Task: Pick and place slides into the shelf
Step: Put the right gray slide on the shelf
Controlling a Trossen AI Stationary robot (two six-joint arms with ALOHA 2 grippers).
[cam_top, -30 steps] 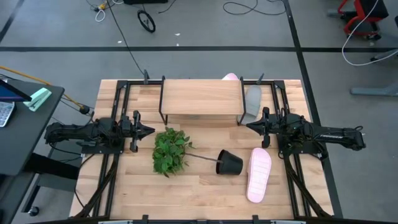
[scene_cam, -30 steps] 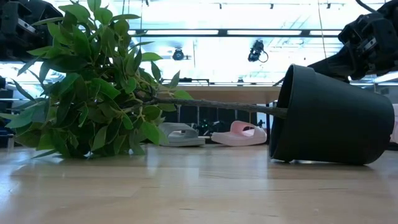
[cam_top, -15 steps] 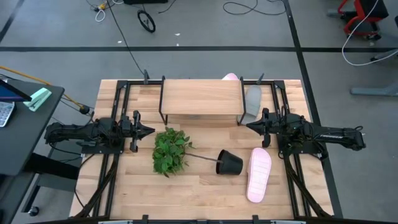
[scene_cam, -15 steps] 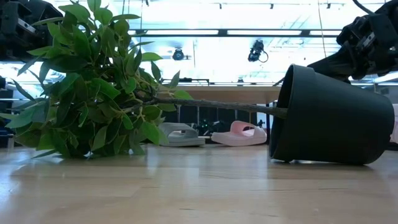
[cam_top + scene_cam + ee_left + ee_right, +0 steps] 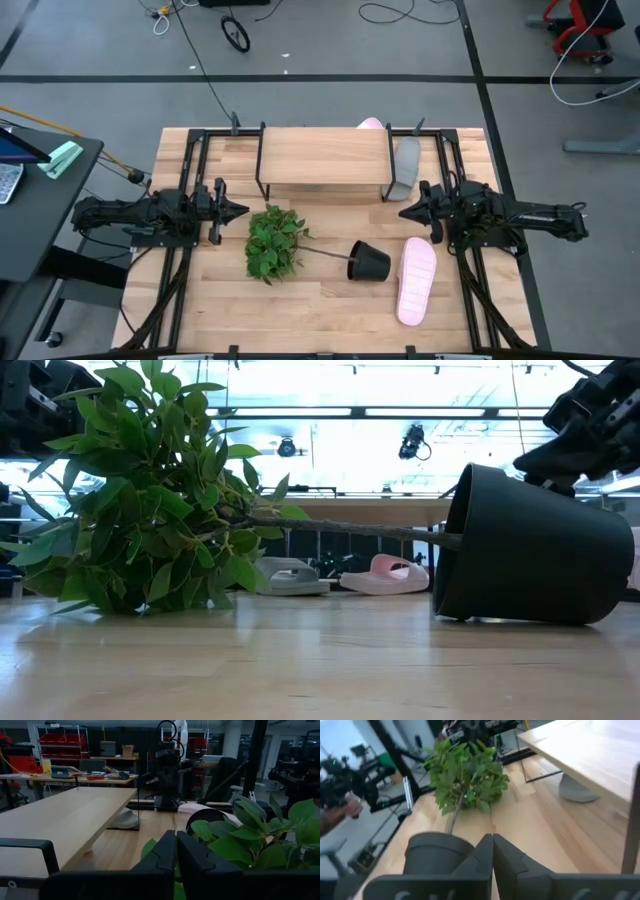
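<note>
Left end effector (image 5: 243, 210) is hovering near the left edge of the tabletop (image 5: 300, 310), fingers pressed together, holding nothing, pointing toward the plant's leaves (image 5: 272, 243). Plant is lying on its side mid-tabletop, with the black pot (image 5: 368, 261) tipped over to the right of the leaves.

Shelf (image 5: 323, 156) is standing at the far edge of the tabletop, centred. In the low view, 2 slides are sitting under it: 1 grey slide (image 5: 290, 576) and 1 pink slide (image 5: 385, 575), side by side. From above, a pink tip (image 5: 370, 124) is poking out past the shelf's far right corner.

A second grey slide (image 5: 405, 167) is leaning just beside the shelf's right legs. Another pink slide (image 5: 417, 280) is lying flat near the right edge toward the near right corner, just right of the pot.

Right end effector (image 5: 403, 211) is hovering between that grey slide and the loose pink slide, fingers together, gripping nothing.
</note>
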